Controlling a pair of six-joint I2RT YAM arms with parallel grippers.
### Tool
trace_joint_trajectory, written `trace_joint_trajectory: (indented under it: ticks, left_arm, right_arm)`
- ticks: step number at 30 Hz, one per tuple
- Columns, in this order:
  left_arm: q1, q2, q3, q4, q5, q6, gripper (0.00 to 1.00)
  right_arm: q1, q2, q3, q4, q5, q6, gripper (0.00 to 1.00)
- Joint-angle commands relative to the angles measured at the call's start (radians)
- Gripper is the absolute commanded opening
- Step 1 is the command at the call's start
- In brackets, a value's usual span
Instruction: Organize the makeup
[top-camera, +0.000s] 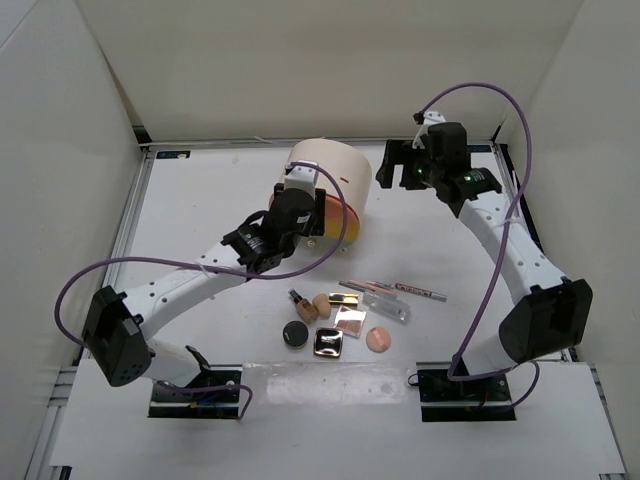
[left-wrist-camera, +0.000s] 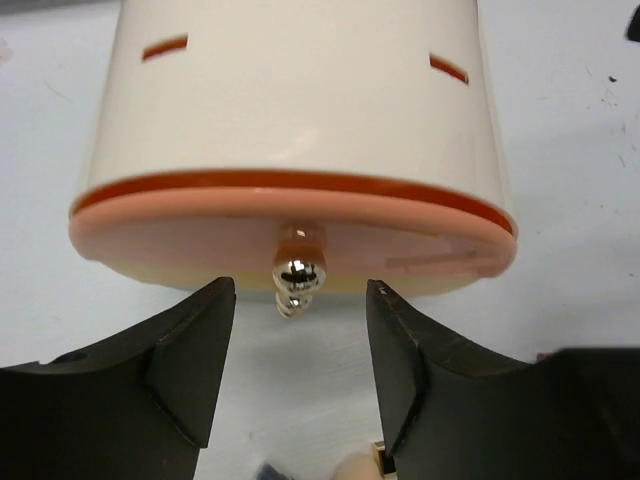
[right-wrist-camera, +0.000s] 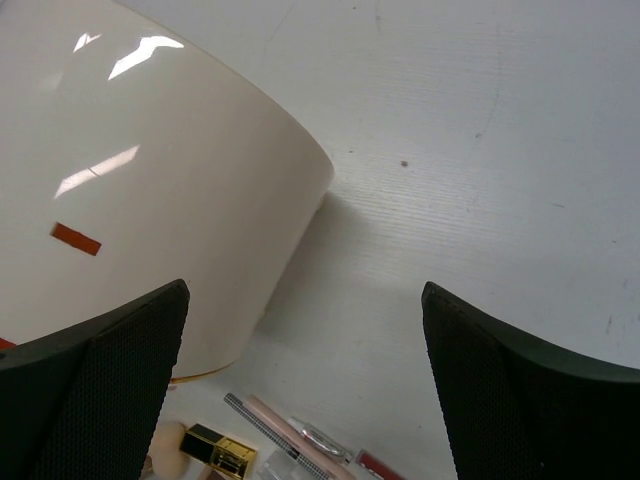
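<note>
Black fingers of the left gripper are standing spread apart, one on each side of the small shiny knob, and they are not squeezing it yet. That knob is sticking out of the orange upper drawer of the big cream tub. I am thinking a few things could be going wrong from here. The knob is round and slippery, so the fingers could be sliding off it when they are closing. The tub is not being held by anything, so a pull could be dragging the whole tub along and not opening the drawer. The tub could then be bumping into the makeup, which is lying close in front of it. The right gripper is hanging beside the tub with its fingers wide apart, not touching it and holding nothing. The makeup is sitting in a little bunch on the table, between the two arms. The black round compact is lying next to a shiny square compact and the peach puff. The beige sponges, the clear case and the slim pencils are lying just behind them. None of it is looking put away.
</note>
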Motion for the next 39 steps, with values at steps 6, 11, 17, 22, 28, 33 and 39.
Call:
trace_joint_trajectory:
  ticks: [6, 11, 17, 22, 28, 33, 39]
  left_arm:
    - [0.046, 0.101, 0.082, 0.046, -0.006, 0.057, 0.48]
    - [0.074, 0.138, 0.099, 0.075, 0.010, 0.080, 0.48]
    - [0.126, 0.198, 0.159, 0.112, 0.057, 0.115, 0.37]
    - [0.157, 0.252, 0.221, 0.133, 0.097, 0.161, 0.33]
    - [0.190, 0.295, 0.270, 0.102, 0.102, 0.178, 0.10]
    - [0.200, 0.243, 0.204, 0.072, 0.096, 0.150, 0.09]
    - [0.189, 0.102, 0.055, -0.008, 0.093, 0.066, 0.10]
  right_arm:
    - [0.013, 0.125, 0.135, 0.078, -0.082, 0.011, 0.99]
    - [0.018, 0.190, 0.182, 0.099, -0.112, 0.014, 0.99]
    - [0.039, 0.269, 0.253, 0.112, -0.129, 0.011, 0.99]
    - [0.051, 0.303, 0.293, 0.106, -0.105, -0.002, 0.99]
    - [0.054, 0.337, 0.317, 0.110, -0.083, -0.014, 0.99]
    - [0.056, 0.355, 0.328, 0.115, -0.062, -0.005, 0.99]
    - [0.054, 0.331, 0.305, 0.130, -0.057, 0.004, 0.99]
